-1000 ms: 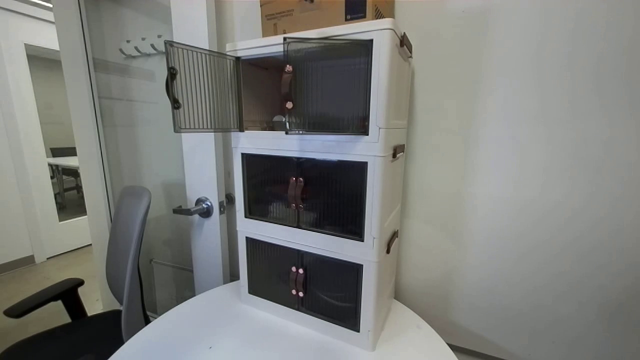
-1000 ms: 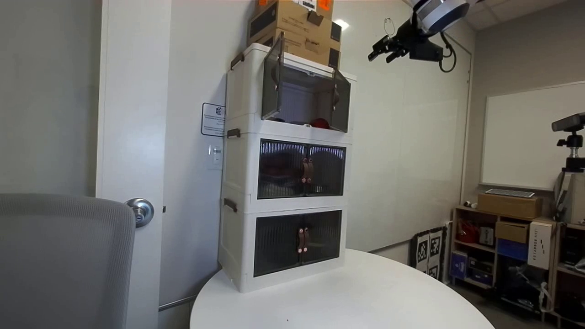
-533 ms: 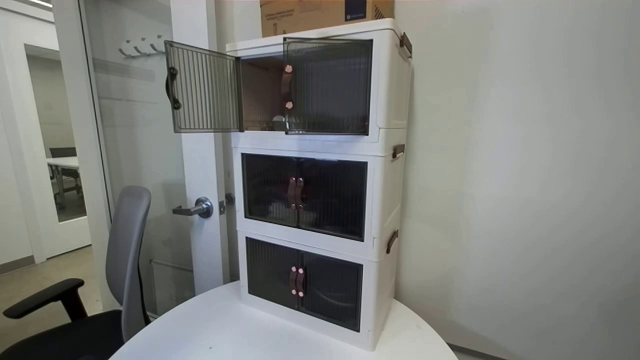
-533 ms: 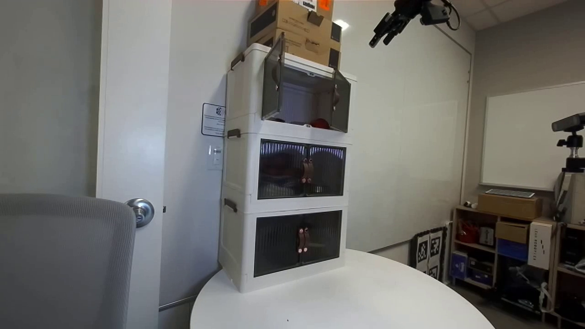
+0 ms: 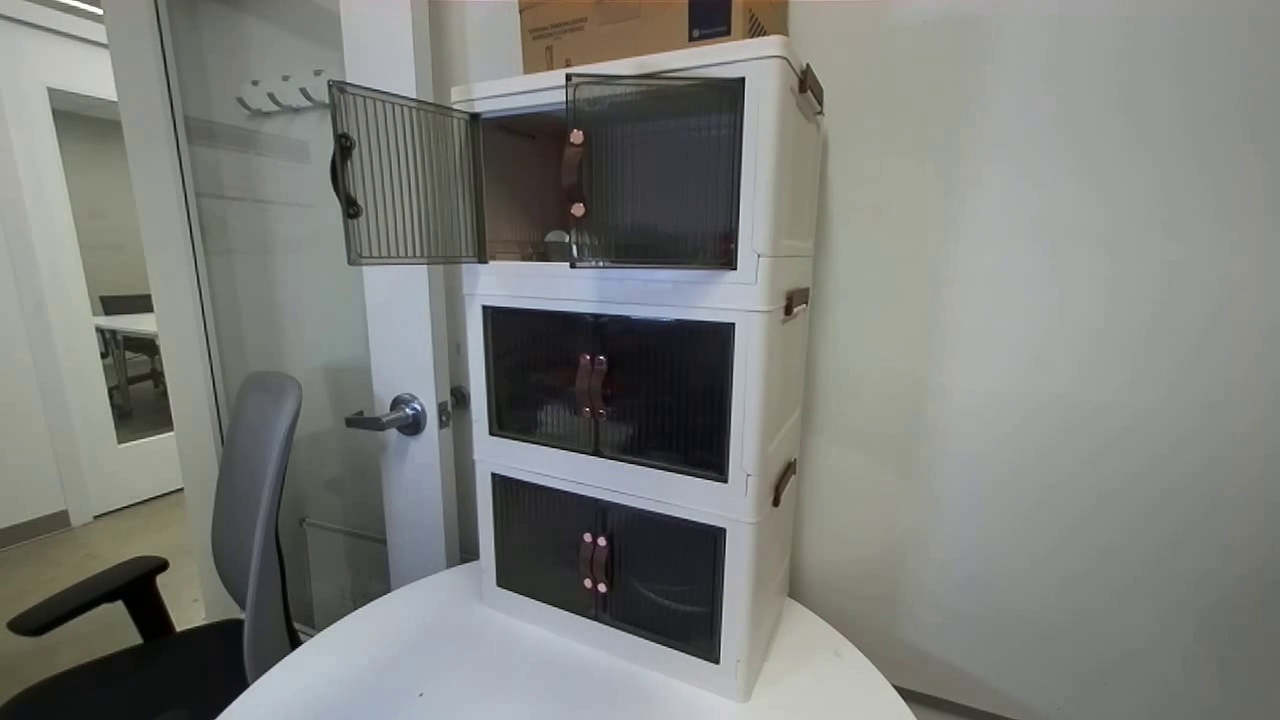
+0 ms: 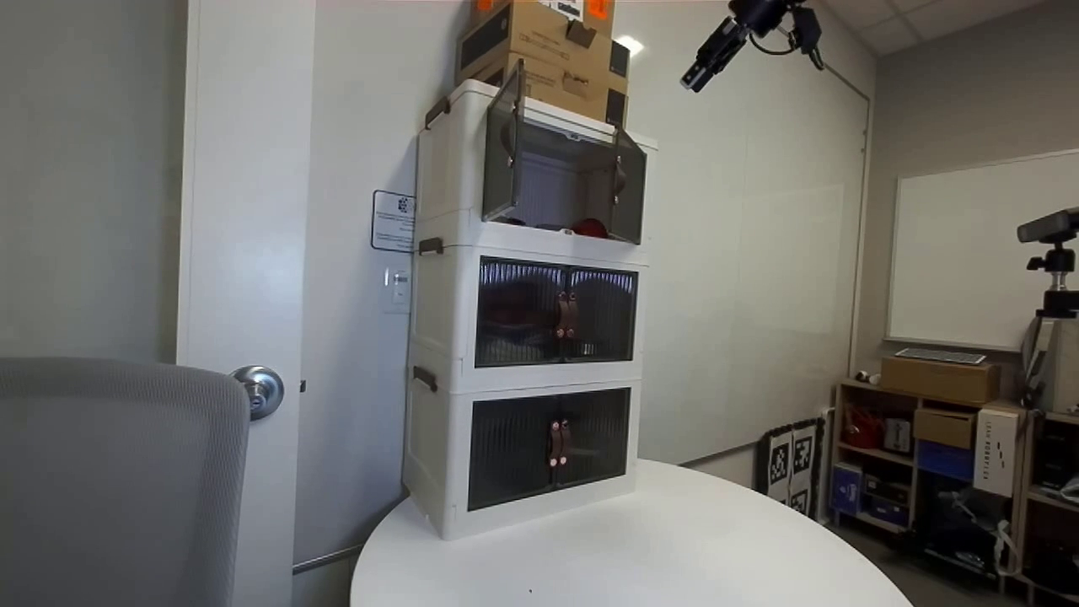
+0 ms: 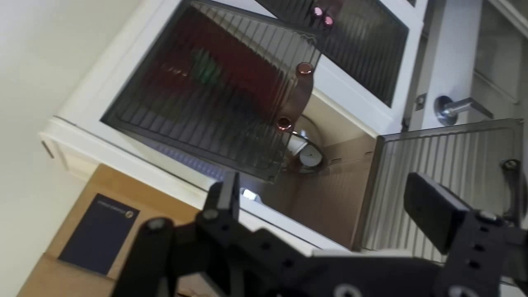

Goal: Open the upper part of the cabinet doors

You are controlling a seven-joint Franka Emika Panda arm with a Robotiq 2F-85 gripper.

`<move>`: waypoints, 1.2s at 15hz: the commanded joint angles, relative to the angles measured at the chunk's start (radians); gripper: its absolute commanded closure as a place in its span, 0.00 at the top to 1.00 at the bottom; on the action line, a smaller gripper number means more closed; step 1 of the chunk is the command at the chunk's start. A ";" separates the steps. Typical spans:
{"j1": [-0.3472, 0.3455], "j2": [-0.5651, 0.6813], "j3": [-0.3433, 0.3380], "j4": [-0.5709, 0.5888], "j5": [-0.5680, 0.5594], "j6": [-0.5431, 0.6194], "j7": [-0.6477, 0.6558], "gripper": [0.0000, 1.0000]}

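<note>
The jaws, spread wide and holding nothing, stand in front of and well apart from the cabinet [image 6: 548,378], whose wide-open upper door [image 5: 410,178] and less-opened upper door [image 7: 218,95] face them, the latter's upright handle [image 5: 571,175] lying ahead and probably governing any further pull.

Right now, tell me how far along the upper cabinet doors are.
Done: the left upper door and right upper door stand swung out in both exterior views. In hand: nothing; the claw gapes empty in the wrist view. Remaining: perhaps easing the right upper door wider, since it looks less open than its partner.
</note>
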 commanded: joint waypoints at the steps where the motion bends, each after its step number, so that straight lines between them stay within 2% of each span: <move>1: 0.271 0.121 -0.203 0.029 -0.011 -0.088 -0.075 1.00; 5: 0.580 0.165 -0.473 0.037 0.093 -0.162 -0.104 1.00; 8: 0.819 0.184 -0.692 0.055 0.176 -0.139 -0.007 1.00; 9: 0.876 0.192 -0.743 0.061 0.193 -0.127 0.028 1.00; 10: 0.919 0.201 -0.780 0.066 0.208 -0.112 0.070 1.00; 11: 0.952 0.171 -0.807 0.026 0.146 -0.107 0.017 1.00; 12: 0.977 0.176 -0.832 0.033 0.159 -0.108 0.040 1.00; 15: 0.993 0.187 -0.847 0.039 0.170 -0.108 0.056 1.00; 16: 1.012 0.209 -0.877 0.054 0.222 -0.235 0.092 1.00; 18: 1.050 0.211 -0.889 0.014 0.196 -0.275 0.144 1.00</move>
